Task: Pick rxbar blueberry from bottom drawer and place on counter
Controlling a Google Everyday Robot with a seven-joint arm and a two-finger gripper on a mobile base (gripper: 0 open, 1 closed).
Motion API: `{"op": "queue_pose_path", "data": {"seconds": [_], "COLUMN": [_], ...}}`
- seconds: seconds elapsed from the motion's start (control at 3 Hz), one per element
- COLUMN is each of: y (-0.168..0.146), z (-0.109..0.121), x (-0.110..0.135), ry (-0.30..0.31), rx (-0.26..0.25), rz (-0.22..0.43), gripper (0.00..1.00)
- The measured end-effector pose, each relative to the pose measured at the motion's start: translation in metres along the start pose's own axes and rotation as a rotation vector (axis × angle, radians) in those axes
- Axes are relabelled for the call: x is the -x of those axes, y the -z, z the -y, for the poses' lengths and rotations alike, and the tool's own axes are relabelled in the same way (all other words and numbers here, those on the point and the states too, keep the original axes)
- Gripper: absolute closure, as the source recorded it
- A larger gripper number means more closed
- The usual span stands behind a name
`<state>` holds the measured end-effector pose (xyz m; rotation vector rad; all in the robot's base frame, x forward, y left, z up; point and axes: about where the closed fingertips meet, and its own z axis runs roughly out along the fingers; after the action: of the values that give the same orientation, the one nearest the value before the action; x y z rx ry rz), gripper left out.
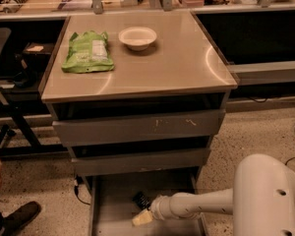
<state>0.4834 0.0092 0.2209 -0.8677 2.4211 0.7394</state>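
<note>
In the pulled-out bottom drawer (113, 208), a small dark snack bar (141, 199) lies slantwise on the grey floor, just beyond the gripper (143, 217) toward the cabinet's back; the gripper reaches in low from the right, and whether it is open or closed cannot be told.

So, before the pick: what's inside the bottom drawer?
The dark rxbar blueberry lies on the grey floor of the bottom drawer, with the gripper beside it, nearer the camera. The drawer above hides its back; the arm covers its right side.
</note>
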Motion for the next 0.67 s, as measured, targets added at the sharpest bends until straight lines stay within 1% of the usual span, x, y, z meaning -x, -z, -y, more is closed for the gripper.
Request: {"op": "queue_pose_path", "data": {"seconds": [0.33,0.67], "y": [-0.015,-0.032], "z": [0.010,0.018], "x": [0.000,-0.001], "ry": [-0.012,-0.019], "rx": [0.000,0.005], "rz": [0.030,0.042], "gripper": [0.00,0.00]}}
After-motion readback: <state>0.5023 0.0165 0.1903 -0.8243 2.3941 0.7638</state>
